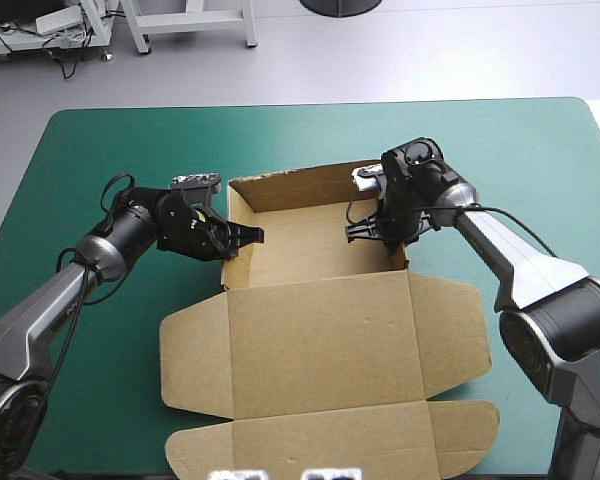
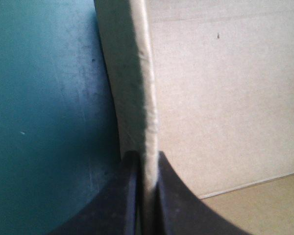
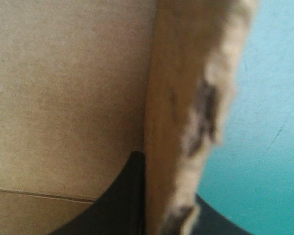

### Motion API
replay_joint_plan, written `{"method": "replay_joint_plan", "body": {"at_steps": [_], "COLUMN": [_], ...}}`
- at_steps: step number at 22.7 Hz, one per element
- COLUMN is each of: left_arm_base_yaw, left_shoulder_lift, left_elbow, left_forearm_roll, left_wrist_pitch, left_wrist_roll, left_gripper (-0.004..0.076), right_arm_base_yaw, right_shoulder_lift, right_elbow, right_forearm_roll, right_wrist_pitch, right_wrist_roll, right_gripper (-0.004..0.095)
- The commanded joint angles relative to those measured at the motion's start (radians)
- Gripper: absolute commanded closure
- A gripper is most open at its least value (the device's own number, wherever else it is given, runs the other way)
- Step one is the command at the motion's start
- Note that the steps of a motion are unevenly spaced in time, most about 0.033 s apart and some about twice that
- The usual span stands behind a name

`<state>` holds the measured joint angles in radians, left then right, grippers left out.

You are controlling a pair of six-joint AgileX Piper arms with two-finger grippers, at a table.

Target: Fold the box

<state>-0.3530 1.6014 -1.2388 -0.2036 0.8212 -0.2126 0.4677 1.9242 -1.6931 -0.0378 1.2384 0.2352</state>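
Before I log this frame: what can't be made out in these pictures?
1. High view: the right wall of the box is mostly hidden behind the right gripper.
2. Left wrist view: the left gripper pinches the left wall. The rest of the box is cut off.
3. Right wrist view: the right wall's edge is blurred, and the wall hides most of the outer finger.

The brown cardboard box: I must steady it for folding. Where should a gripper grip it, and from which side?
Probably a raised side wall of the box, pinched across its top edge from above: it stands upright with a thin free rim, whereas the lid lies flat on the teal-green cover.
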Motion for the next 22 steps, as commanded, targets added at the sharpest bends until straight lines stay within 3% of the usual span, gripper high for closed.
{"method": "replay_joint_plan", "body": {"at_steps": [1, 11, 17, 20, 22], "left_arm_base_yaw": [-0.015, -0.017, -0.017, -0.017, -0.015], "left_shoulder_lift": [-0.026, -0.018, -0.018, -0.018, -0.018], "left_elbow": [-0.031, -0.031, -0.031, -0.031, -0.031], "left_forearm_roll": [0.018, 0.17, 0.066, 0.035, 0.034], "left_wrist_pitch": [0.055, 0.224, 0.144, 0.178, 0.21], "left_wrist_roll": [-0.032, -0.028, -0.023, -0.021, -0.019], "left_gripper": [0.0733, 0.0733, 0.0733, 0.0729, 0.0693], "right_arm_base_yaw": [0.014, 0.014, 0.014, 0.014, 0.014], "right_shoulder_lift": [-0.048, -0.006, -0.003, -0.003, -0.003], "right_elbow": [-0.007, -0.007, -0.008, -0.008, -0.01], "right_forearm_roll": [0.07, 0.232, 0.171, 0.17, 0.166], "right_wrist_pitch": [0.003, -0.001, 0.011, 0.011, 0.013], "right_wrist_roll": [-0.005, -0.016, -0.058, -0.073, -0.109], "right_gripper": [0.0926, 0.0928, 0.0914, 0.076, 0.057]}}
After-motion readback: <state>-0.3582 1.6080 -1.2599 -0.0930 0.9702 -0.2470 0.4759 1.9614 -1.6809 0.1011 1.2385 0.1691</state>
